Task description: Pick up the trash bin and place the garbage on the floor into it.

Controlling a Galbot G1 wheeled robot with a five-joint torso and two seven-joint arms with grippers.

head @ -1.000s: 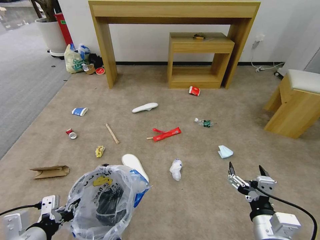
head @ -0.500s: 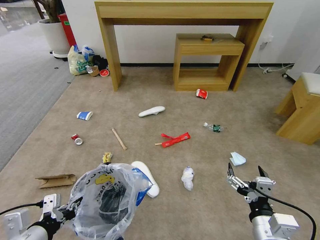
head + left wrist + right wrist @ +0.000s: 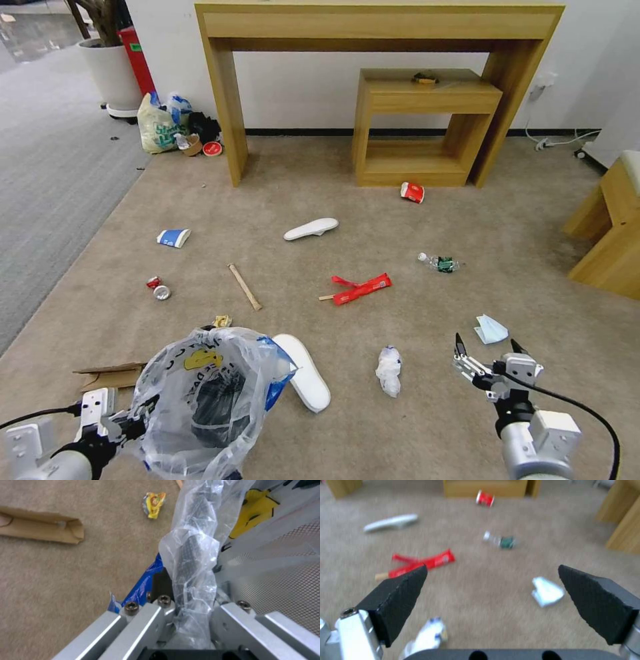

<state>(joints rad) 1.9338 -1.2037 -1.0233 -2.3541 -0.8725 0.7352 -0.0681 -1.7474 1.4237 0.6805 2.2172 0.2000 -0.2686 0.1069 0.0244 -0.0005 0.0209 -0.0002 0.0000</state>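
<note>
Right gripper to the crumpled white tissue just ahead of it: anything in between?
Nothing visible. The open right gripper hovers above bare carpet, and the crumpled tissue lies to its left with only floor between them.

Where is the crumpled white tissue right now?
In the head view, the white tissue lies on the beige carpet, between the near foam insole and the open right hand.

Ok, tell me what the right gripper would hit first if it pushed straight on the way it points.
Probably bare carpet: the right gripper, jaws open, points between the crumpled tissue and the folded face mask. Depth is unclear.
</note>
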